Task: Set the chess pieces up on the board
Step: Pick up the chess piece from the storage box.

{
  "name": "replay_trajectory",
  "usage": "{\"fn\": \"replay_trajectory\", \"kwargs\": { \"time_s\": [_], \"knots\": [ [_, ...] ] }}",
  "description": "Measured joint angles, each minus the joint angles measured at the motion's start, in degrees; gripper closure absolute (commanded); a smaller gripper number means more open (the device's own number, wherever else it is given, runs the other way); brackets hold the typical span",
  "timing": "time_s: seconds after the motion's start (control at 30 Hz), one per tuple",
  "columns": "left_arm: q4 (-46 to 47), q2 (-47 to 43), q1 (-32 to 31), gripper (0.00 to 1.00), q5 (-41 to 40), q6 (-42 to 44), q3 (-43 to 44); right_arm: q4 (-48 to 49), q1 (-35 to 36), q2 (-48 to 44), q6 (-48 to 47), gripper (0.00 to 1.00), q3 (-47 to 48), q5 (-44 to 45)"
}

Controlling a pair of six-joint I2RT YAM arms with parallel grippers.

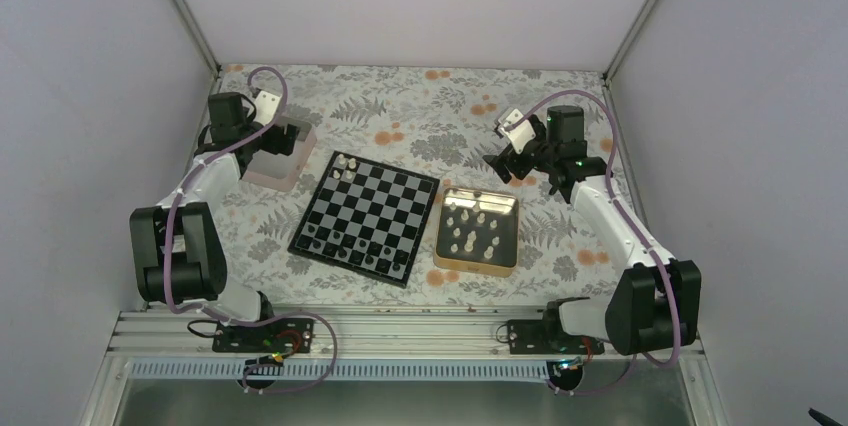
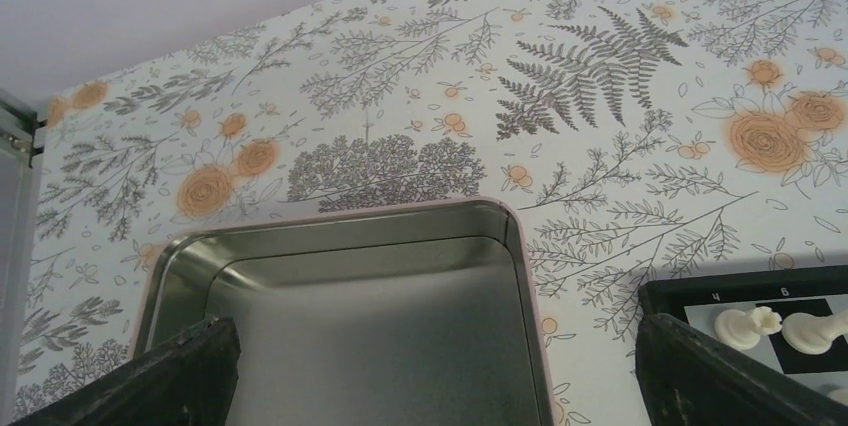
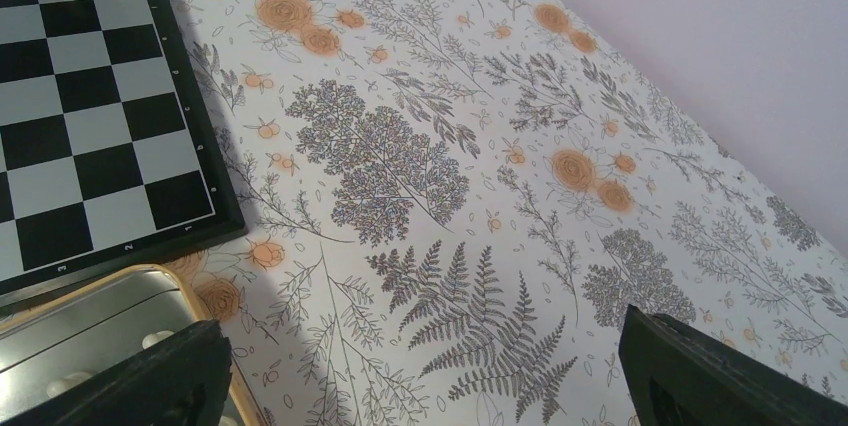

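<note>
The biggest risk is coming from the chess pieces (image 1: 471, 237) themselves. They are showing as tiny cream-white chessmen, each far narrower than one square, and most are sitting loose and close together in the gold tin (image 1: 476, 268), just right of the board (image 1: 375, 216). Fingers closing on one piece are likely to be nudging its neighbours, or catching it off centre so that it slips out or topples when set down. The tin's raised wall is also standing in the way of a low sideways approach. On the board, which is lying flat in the middle of the floral table (image 1: 400, 106), a few white pieces are standing upright at the far left corner. Small dark chessmen (image 1: 345, 243) are lining its near edge, so an arm crossing low is risking a knock to either group. The right gripper (image 3: 428, 321) is hovering over bare table beyond the gold tin. Its fingers are spread wide apart and are gripping nothing. The left gripper (image 2: 440, 346) is hanging over the pinkish silver tin (image 2: 340, 246) off the board's far left corner, equally wide open and empty-handed. The part of that tin showing in its wrist view is holding no pieces. The board is looking glossy, with black and pale grey squares inside a black border. That smooth surface may be letting a light piece slide if released at a tilt. The pieces in the gold tin are standing upright.
</note>
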Motion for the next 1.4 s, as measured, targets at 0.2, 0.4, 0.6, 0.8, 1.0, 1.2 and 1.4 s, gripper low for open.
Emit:
{"fn": "replay_trajectory", "kwargs": {
  "time_s": [0.2, 0.4, 0.6, 0.8, 1.0, 1.2, 1.4],
  "knots": [
    [0.55, 0.0, 0.0, 0.02, -1.29, -0.96, 0.0, 0.0, 0.0, 0.0, 0.0, 0.0, 0.0, 0.0],
    [0.83, -0.02, 0.0, 0.02, -1.95, -1.16, 0.0, 0.0, 0.0, 0.02, 0.0, 0.0, 0.0, 0.0],
    [0.85, -0.02, 0.02, 0.02, -2.23, -1.18, 0.0, 0.26, -0.07, 0.0, 0.04, 0.01, -0.11, 0.02],
    [1.29, -0.07, 0.61, 0.02, -2.95, -1.33, 0.0, -8.0, 0.04, 3.78, -0.11, 0.08, 7.17, -1.84],
    [3.1, -0.55, 0.92, 0.02, -3.43, -1.38, -0.24, -17.14, 5.16, 6.99, -4.11, 0.2, 11.67, -0.07],
    [3.82, -1.05, 1.44, 0.02, -4.07, -1.4, -1.03, -23.43, 8.79, 7.93, -6.27, 0.61, 11.17, 2.6],
    [3.89, -1.03, 1.6, 0.02, -4.02, -1.4, -1.09, -27.91, 9.51, 13.07, -5.99, 0.7, 11.41, 3.76]
  ]
}}
